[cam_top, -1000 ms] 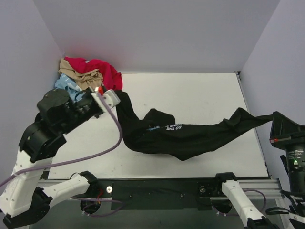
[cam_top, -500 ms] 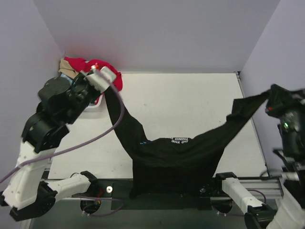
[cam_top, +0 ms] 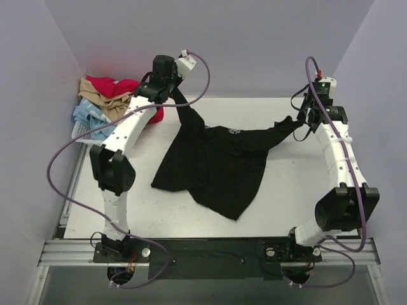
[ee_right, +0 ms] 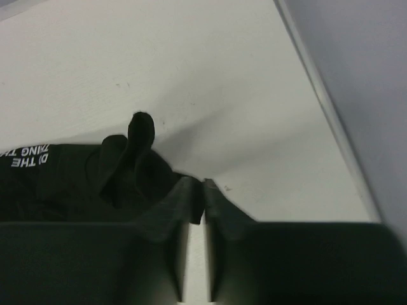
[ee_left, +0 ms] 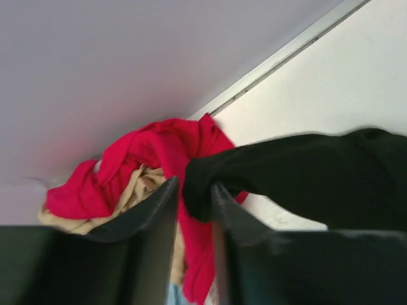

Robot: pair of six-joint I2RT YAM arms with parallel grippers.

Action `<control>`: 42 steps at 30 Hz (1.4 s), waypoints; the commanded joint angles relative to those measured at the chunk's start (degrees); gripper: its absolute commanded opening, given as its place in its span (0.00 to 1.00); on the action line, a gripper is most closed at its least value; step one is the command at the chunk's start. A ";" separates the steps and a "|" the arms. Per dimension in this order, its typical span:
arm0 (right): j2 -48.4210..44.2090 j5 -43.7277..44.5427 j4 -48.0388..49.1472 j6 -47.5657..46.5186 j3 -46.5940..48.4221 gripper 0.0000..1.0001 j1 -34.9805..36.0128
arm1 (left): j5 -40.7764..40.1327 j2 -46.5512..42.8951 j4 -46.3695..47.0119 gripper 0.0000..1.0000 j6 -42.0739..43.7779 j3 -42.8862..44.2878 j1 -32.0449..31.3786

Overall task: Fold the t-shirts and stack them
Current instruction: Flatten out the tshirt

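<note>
Carried off the near edge onto the white worktop [cam_top: 299, 190]: large black soft-cloth t-shirt with pale print [cam_top: 216, 168], now spread mid-surface. Far ends at left pincer [ee_left: 194, 189], now opening, and right pincer [ee_right: 201, 185], still pinched shut. Ready, seemingly, for flattening and folding.

Overhead plus wrist close-ups of t-shirt [cam_top: 216, 168]

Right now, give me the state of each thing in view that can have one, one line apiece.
black t-shirt: unfolded, strung between both grippers, lower part lying on the table.
left gripper: opening at one bunched end of the black t-shirt.
right gripper: shut on the other end.
red t-shirt: crumpled, atop the corner heap.
tan t-shirt: crumpled in the same heap.
pale blue t-shirt: crumpled, low in the heap.
</note>
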 commanded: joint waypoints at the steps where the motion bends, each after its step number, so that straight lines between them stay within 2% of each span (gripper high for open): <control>1: 7.10 1.12 -0.97 0.46 2.92 0.33 -1.86 | 4.92 9.61 -2.64 0.59 -2.05 16.60 -0.41; 2: 9.73 1.04 -2.12 0.19 3.28 0.57 -1.86 | 5.81 10.78 -4.24 0.70 -2.14 18.30 -0.94; 4: 12.38 0.16 -5.80 -1.03 4.16 0.65 -1.60 | 8.80 11.14 -7.24 0.75 -1.87 19.37 -1.82; 7: 12.05 -0.55 -6.26 -6.02 1.11 0.67 0.16 | 16.00 3.36 -5.51 0.77 -0.30 6.31 -2.70; 8: 11.61 -2.20 -4.78 -7.53 -0.31 0.67 3.47 | 18.98 -1.47 -4.36 0.77 0.58 -2.34 -3.31; 12: 10.54 -10.02 1.19 -24.20 -8.48 0.64 11.91 | 26.98 -13.35 -1.10 0.74 6.64 -24.95 -5.94; 16: 18.00 -13.47 0.87 -29.42 -3.69 0.59 15.89 | 29.99 -19.87 1.35 0.72 9.19 -42.45 -11.73; 20: 28.64 -13.99 -1.77 -32.05 5.80 0.60 16.69 | 30.08 -23.48 5.22 0.72 9.38 -52.24 -17.90; 24: 36.55 -11.45 -2.74 -35.22 12.32 0.61 17.65 | 32.80 -24.10 7.59 0.73 8.49 -57.25 -17.99; 28: 43.58 -10.83 -4.94 -36.37 18.04 0.61 18.09 | 30.35 -22.44 12.25 0.77 11.13 -60.96 -18.78; 30: 45.25 -8.99 -5.55 -35.93 20.33 0.48 18.18 | 28.77 -20.86 13.83 0.78 11.84 -60.88 -19.66; 33: 45.35 -8.20 -6.00 -35.06 21.56 0.05 18.62 | 27.71 -17.53 15.60 0.79 13.32 -60.70 -21.33; 34: 44.13 -7.67 -6.00 -34.71 21.30 0.00 18.79 | 27.10 -16.73 17.34 0.79 13.68 -60.87 -22.03; 39: 35.78 -8.54 -6.96 -29.10 18.41 0.00 19.59 | 20.08 -10.23 25.43 0.77 15.61 -61.23 -22.48; 41: 29.99 -12.13 -7.31 -25.15 16.74 0.00 19.59 | 18.58 -8.03 26.24 0.62 17.45 -60.96 -22.13; 42: 26.32 -13.98 -7.23 -23.99 16.12 0.00 19.41 | 18.22 -7.50 25.80 0.43 17.99 -60.62 -21.86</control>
